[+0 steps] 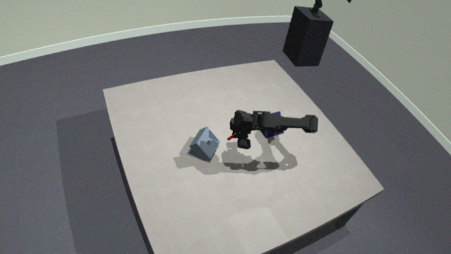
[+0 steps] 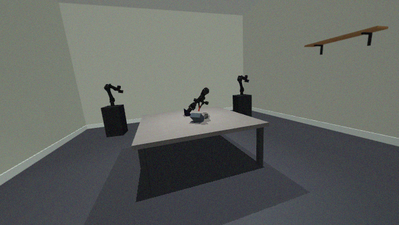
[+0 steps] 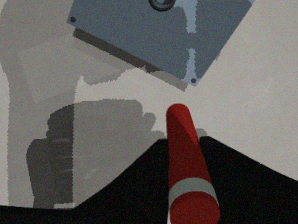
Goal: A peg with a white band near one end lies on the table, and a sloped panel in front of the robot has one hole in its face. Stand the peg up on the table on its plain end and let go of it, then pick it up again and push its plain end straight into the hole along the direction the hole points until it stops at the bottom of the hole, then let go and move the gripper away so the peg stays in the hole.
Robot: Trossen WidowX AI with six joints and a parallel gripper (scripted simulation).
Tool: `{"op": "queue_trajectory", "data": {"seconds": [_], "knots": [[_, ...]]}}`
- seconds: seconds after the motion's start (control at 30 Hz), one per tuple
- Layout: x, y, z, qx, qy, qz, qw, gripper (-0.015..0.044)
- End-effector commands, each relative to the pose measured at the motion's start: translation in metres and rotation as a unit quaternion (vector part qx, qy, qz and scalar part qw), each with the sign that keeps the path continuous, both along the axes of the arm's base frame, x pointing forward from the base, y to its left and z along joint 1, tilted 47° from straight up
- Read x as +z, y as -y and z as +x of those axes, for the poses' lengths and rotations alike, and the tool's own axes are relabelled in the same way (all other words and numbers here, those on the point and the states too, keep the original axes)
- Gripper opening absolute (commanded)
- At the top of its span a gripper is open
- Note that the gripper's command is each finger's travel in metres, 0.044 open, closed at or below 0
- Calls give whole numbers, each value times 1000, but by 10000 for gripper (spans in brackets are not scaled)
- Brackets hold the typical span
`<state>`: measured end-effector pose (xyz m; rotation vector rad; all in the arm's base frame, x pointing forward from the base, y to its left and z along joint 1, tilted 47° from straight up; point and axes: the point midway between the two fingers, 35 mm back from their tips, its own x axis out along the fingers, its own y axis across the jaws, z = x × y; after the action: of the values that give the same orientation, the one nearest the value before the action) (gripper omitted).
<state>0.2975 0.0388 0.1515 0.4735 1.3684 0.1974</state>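
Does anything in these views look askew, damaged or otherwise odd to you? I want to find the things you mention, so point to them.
Nothing stands out. The peg [image 1: 231, 136] [image 2: 199, 108] [image 3: 182, 145] is tilted, but it is held in the gripper, and it looks whole. The panel [image 1: 204, 147] [image 2: 196, 117] [image 3: 135, 35] slopes by design, and I see no damage or spill.
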Motion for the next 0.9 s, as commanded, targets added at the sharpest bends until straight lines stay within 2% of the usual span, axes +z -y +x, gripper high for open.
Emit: {"op": "queue_trajectory", "data": {"seconds": [0.0,0.37,0.87], "knots": [[4,1,7,-17,19,-12,1000,0],[15,1,24,-55,64,-31,996,0],[-4,-6,42,-66,77,-35,994,0]]}}
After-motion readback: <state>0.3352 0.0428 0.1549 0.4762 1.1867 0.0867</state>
